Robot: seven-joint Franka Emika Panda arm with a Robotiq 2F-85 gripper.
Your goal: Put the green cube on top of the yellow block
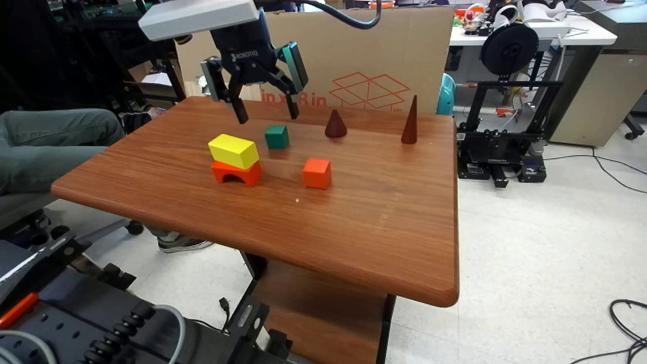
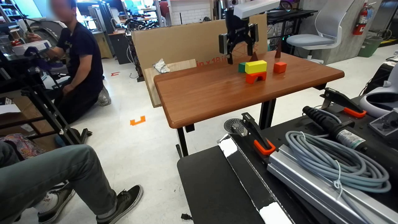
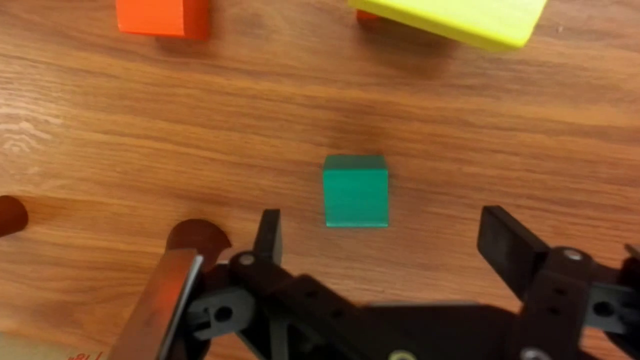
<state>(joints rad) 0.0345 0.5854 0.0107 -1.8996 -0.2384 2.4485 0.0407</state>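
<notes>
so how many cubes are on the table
2: in an exterior view, the green cube is right of and beyond the yellow block; the orange-red cube is farther right, nearer the camera.

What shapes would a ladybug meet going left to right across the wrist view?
Tall brown cone, orange-red cube, short brown cone, green cube, yellow block, going by their left sides. The orange-red arch under the yellow block overlaps it, so it's left out.
</notes>
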